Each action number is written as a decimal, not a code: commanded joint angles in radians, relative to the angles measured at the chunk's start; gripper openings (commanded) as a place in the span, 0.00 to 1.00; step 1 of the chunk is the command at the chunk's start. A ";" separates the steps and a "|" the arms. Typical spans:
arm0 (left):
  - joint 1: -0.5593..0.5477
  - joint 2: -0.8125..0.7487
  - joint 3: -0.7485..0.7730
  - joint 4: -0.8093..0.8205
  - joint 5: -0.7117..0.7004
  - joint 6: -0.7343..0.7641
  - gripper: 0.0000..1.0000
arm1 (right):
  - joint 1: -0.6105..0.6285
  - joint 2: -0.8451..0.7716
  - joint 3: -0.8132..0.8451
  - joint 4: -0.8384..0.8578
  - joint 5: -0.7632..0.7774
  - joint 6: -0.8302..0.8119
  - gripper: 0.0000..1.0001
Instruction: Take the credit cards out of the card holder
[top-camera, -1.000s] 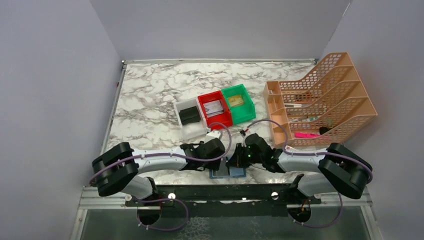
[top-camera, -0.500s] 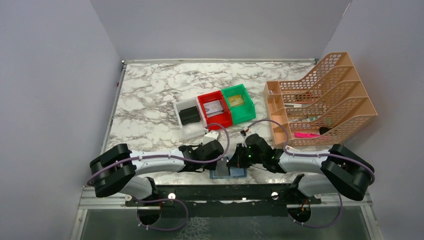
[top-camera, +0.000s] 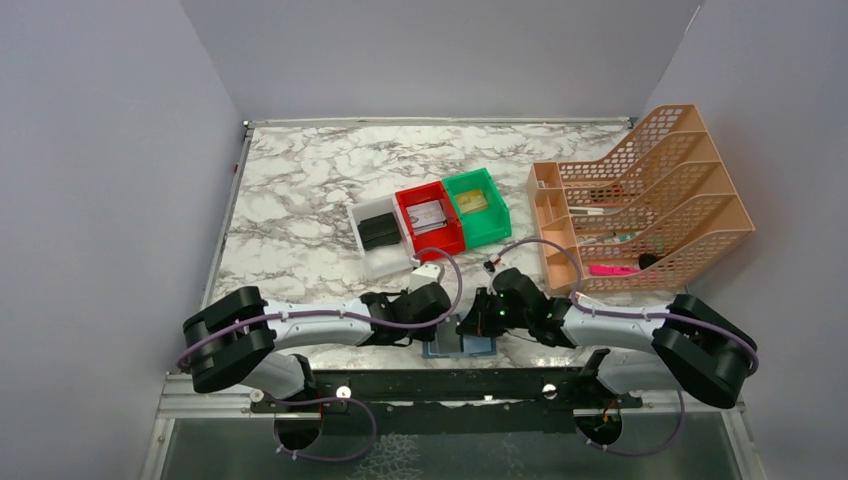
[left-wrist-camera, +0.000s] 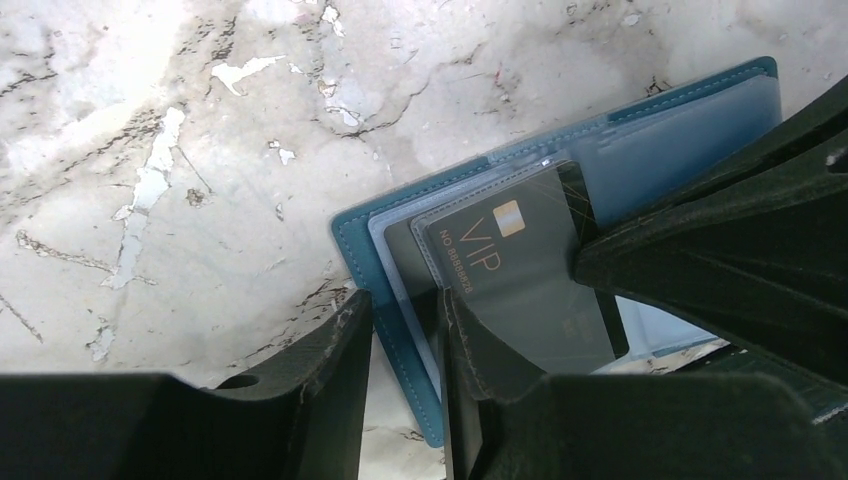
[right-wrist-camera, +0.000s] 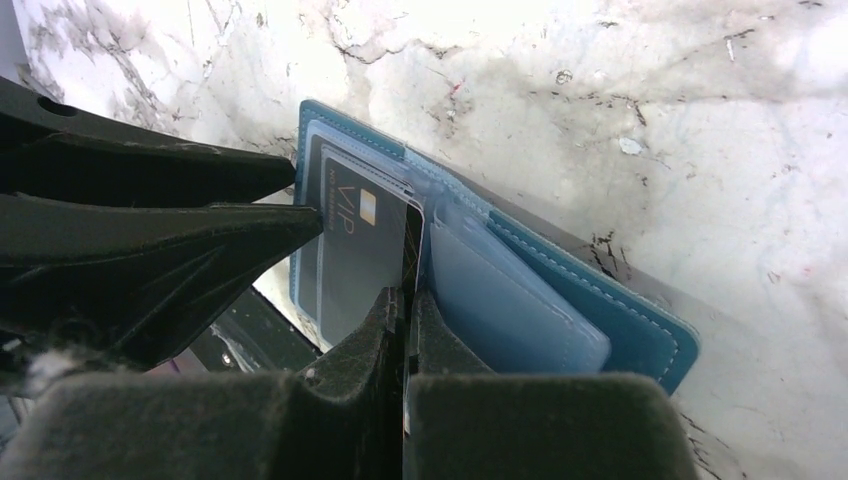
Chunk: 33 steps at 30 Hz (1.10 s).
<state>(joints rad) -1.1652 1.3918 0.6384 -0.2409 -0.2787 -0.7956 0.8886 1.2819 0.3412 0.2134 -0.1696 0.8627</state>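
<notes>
An open teal holder (top-camera: 458, 346) lies at the middle of the table's (top-camera: 300, 200) near edge, between two robot arms. The left gripper (left-wrist-camera: 405, 305) has just narrowed around the holder's left edge, though whether it truly pinches cannot be told; the right gripper (right-wrist-camera: 405, 298) is clamped on a dark card (right-wrist-camera: 355, 250) still in its pocket. With the holder likely braced, the card looks ready to be drawn out.

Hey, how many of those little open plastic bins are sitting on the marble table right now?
3, side by side mid-table: a white plastic bin on the left, a red plastic bin in the middle, a green plastic bin on the right. None seems hidden.
</notes>
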 joint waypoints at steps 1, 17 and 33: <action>-0.013 0.054 -0.038 -0.083 -0.011 -0.014 0.30 | 0.001 -0.063 -0.018 -0.075 0.047 -0.036 0.03; -0.025 0.087 -0.033 -0.080 -0.020 -0.025 0.27 | -0.069 -0.154 -0.048 -0.137 -0.027 -0.069 0.09; -0.033 0.092 -0.016 -0.074 -0.020 -0.017 0.26 | -0.073 -0.088 -0.065 0.003 -0.151 -0.033 0.19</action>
<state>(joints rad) -1.1873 1.4391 0.6548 -0.1875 -0.2970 -0.8314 0.8177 1.1866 0.2848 0.1787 -0.2752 0.8295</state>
